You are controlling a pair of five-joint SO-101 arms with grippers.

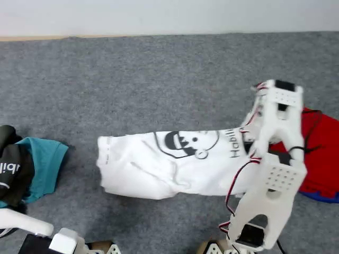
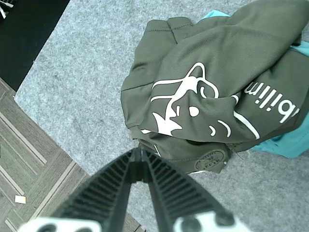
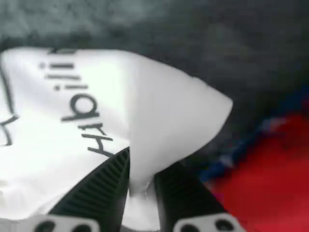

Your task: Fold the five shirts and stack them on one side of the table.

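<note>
A white shirt (image 1: 169, 164) with a black cartoon print lies partly folded across the middle of the grey table. My right gripper (image 3: 140, 181) is shut on the white shirt's (image 3: 96, 125) right end, pinching a raised fold of cloth; in the high view this arm (image 1: 273, 159) stands over that end. A dark olive shirt (image 2: 212, 92) with white print lies bunched on a teal shirt (image 2: 285, 140) at the table's left edge, also seen in the high view (image 1: 13, 166). My left gripper (image 2: 141, 164) is shut and holds nothing, hanging just off the olive shirt's edge.
A red shirt (image 1: 318, 153) on a blue one (image 1: 323, 197) lies at the right edge, behind the right arm. The teal shirt (image 1: 45, 164) spreads at the far left. Beyond the table's left edge is tiled floor (image 2: 29, 164). Grey table surface (image 1: 159, 79) stretches behind the white shirt.
</note>
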